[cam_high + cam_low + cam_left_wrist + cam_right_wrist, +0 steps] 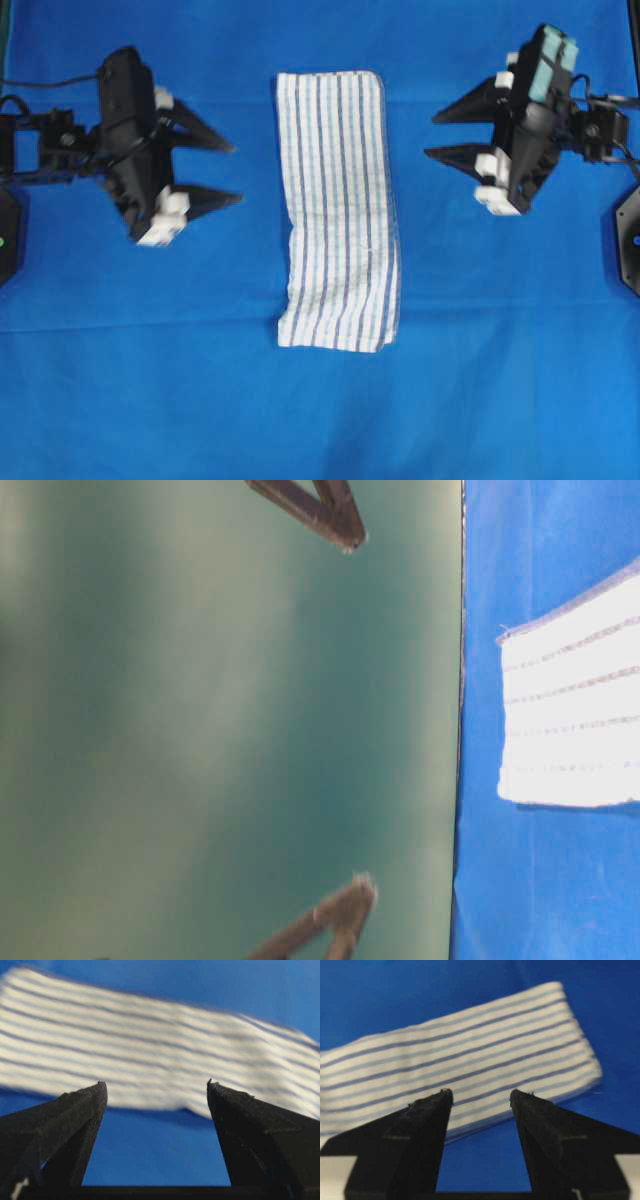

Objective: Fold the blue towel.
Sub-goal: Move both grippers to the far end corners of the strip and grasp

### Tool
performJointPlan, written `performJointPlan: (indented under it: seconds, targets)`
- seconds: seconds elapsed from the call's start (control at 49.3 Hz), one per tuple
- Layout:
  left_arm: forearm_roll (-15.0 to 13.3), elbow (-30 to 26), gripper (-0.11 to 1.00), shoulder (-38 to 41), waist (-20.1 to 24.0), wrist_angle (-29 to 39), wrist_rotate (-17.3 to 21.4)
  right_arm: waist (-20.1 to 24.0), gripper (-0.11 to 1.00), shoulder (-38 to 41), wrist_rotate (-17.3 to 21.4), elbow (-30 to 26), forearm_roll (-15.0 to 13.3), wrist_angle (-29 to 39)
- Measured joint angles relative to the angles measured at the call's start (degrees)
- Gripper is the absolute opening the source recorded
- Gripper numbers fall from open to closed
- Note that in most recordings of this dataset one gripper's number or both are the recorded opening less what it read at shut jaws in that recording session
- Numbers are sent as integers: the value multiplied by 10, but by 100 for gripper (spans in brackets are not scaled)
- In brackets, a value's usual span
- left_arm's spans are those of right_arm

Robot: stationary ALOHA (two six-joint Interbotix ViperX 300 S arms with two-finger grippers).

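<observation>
The blue towel [337, 208], white with thin blue stripes, lies as a long narrow strip in the middle of the blue table cover, running from far to near. It also fills the upper part of the left wrist view [150, 1050] and crosses the right wrist view [465, 1055]. My left gripper [238, 173] hovers to the left of the towel, open and empty, its tips pointing at the towel's long edge. On the other side my right gripper [432, 135] stands open too, nothing between its fingers, a short gap from the towel's upper right edge.
The plain blue table cover [500, 400] spreads under everything. In the table-level view one end of the towel [570, 720] shows beside a green wall [220, 720], with two dark fingertips [340, 520] at the frame's top and bottom.
</observation>
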Motion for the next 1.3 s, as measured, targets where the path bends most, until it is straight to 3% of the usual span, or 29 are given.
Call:
performJointPlan:
  seconds: [0.162, 0.365, 0.669, 0.953, 1.156, 1.298]
  targets:
    - [0, -23, 75, 82, 60, -75, 40, -65, 58, 70, -3, -28, -11, -29]
    - [1, -81, 75, 214, 122, -103, 49, -113, 58, 172, -2, -73, -31, -65]
    - [1, -148, 75, 353, 177, -120, 50, -141, 58, 304, -5, -139, -54, -83]
    - [1, -169, 74, 399, 199, -136, 52, -157, 58, 367, -4, -150, -56, -85]
    - [2, -171, 66, 407, 198, -136, 51, -160, 58, 376, -5, -150, -56, -98]
    - [2, -171, 46, 407, 197, -134, 49, -160, 52, 376, -5, -150, -57, -100]
